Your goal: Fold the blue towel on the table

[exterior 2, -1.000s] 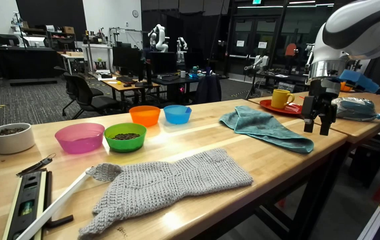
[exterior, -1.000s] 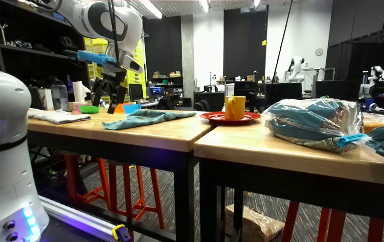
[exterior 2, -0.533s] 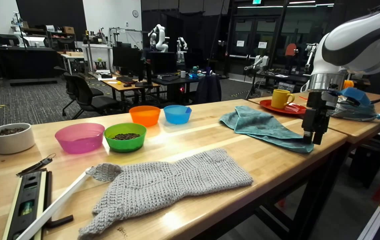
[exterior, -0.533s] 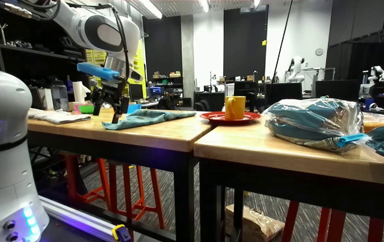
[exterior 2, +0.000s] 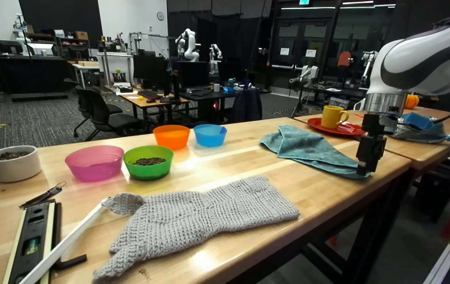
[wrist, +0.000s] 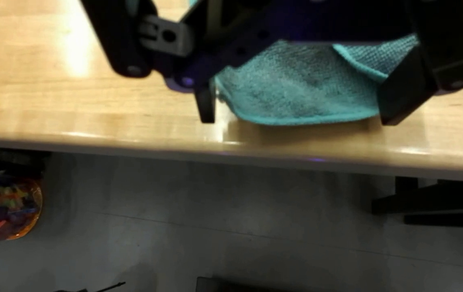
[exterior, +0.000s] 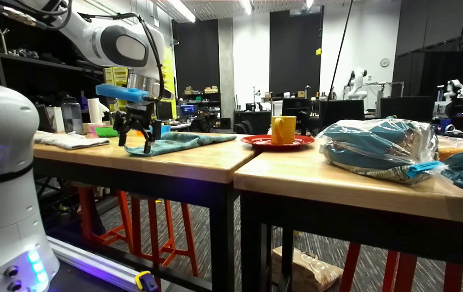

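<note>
I have my jaws wide apart, one on each side of the blue towel (wrist: 296, 89), gripping nothing, likely so I can pinch it.

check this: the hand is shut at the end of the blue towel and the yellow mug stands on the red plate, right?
The hand is open, not shut: the wrist view shows its jaws apart. It is indeed at the end of the blue towel, and the yellow mug stands on the red plate.
</note>
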You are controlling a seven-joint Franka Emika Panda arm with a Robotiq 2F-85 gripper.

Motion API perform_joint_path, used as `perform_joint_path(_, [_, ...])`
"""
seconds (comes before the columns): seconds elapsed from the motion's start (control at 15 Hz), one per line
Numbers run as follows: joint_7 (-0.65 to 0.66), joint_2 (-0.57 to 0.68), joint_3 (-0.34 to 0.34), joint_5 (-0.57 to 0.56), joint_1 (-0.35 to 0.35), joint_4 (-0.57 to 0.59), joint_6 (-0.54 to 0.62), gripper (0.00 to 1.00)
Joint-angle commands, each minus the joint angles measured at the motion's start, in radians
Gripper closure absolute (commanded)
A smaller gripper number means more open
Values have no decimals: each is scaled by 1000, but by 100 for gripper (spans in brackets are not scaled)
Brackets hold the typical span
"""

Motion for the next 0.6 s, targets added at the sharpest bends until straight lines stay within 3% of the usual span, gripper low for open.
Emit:
perform_joint_path(0.0, [-8, -4, -1, -22, 18, -4, 23, 0])
perform_joint_path(0.53, [1, -16, 1, -42, 25, -8, 41, 0])
